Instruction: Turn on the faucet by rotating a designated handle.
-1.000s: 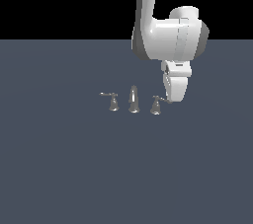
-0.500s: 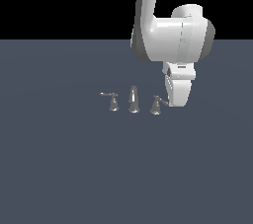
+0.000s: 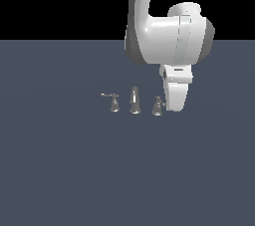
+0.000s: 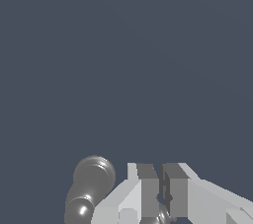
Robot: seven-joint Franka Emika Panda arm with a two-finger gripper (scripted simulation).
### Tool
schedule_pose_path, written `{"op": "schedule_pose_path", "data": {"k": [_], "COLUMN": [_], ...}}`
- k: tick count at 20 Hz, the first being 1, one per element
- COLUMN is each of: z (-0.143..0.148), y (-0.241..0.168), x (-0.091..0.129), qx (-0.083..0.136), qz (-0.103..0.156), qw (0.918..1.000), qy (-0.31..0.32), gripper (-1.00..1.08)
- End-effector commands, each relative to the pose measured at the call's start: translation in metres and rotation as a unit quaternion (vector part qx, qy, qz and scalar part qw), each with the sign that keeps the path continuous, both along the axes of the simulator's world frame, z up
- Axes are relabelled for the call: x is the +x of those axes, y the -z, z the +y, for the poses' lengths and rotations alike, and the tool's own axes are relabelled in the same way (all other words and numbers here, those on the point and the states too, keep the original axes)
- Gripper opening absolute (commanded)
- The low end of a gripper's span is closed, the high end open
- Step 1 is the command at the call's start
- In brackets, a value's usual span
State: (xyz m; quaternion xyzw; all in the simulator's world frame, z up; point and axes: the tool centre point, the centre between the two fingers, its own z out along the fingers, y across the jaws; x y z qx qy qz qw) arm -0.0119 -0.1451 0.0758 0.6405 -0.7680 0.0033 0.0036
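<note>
Exterior view: the faucet (image 3: 134, 101) stands mid-tabletop (image 3: 60, 170); twin lever post (image 3: 114, 102) on the exterior view's left, spout (image 3: 135, 100) in the centre, the handle (image 3: 158, 106) on the right, just beside the gripper (image 3: 175, 105), whose body hides at most the tip of its lever. Wrist view: jaws nearly together, a narrow slot between the fingers (image 4: 148, 188); a chrome piece (image 4: 163, 213) sits in it, possibly the lever, so I cannot tell if they are clamped. Judgement: rigid, slick chrome; push the thin lever near its tip, not the flared base.
</note>
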Motion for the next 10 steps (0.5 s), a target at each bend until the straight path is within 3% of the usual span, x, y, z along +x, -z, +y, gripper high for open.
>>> {"op": "schedule_pose_path", "data": {"k": [1,2,10], "z": [0.029,0.003,0.060], "y": [-0.001,0.000,-0.001], "x": [0.002,-0.001,0.020], "qx": [0.005,0.000,0.004], "qz": [-0.001,0.000,0.000], "qw": [0.9998,1.0000,0.9999], "qy": [-0.018,0.000,-0.016], "gripper": [-1.00,-1.00,-1.00]}}
